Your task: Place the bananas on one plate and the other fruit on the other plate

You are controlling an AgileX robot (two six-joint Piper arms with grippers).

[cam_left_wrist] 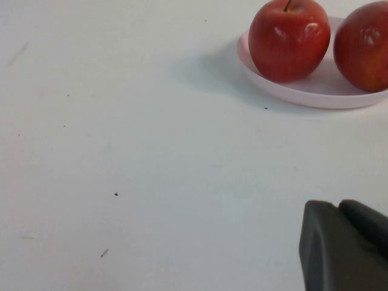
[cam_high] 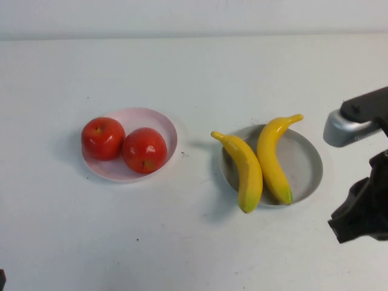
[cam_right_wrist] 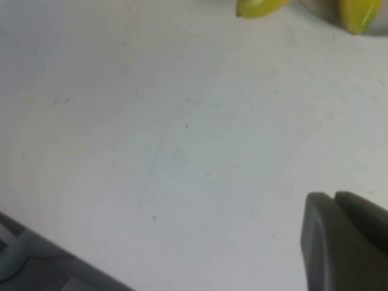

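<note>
- Right gripper [cam_high: 362,212] sits nearest the camera, at the table's right edge, just right of the grey plate [cam_high: 306,160]; clenched, its dark fingers [cam_right_wrist: 345,242] pressed together over bare table, holding nothing.
- Left gripper [cam_left_wrist: 345,245] hangs over bare white table [cam_high: 194,79] near the pink plate [cam_left_wrist: 285,91]; its fingers are likewise pressed together, empty. In the high view only a dark sliver shows at the bottom left corner.
- Two bananas [cam_high: 260,163] lie side by side on the grey plate, touching along their length; the left one overhangs the plate's left rim, and the right one's stem juts past the far rim.
- Two red apples [cam_high: 124,144] sit on the pink plate, touching each other, left of the grey plate.
- Plates are well apart, with bare table between them.
- Right wrist view catches only the bananas' greenish tips.
</note>
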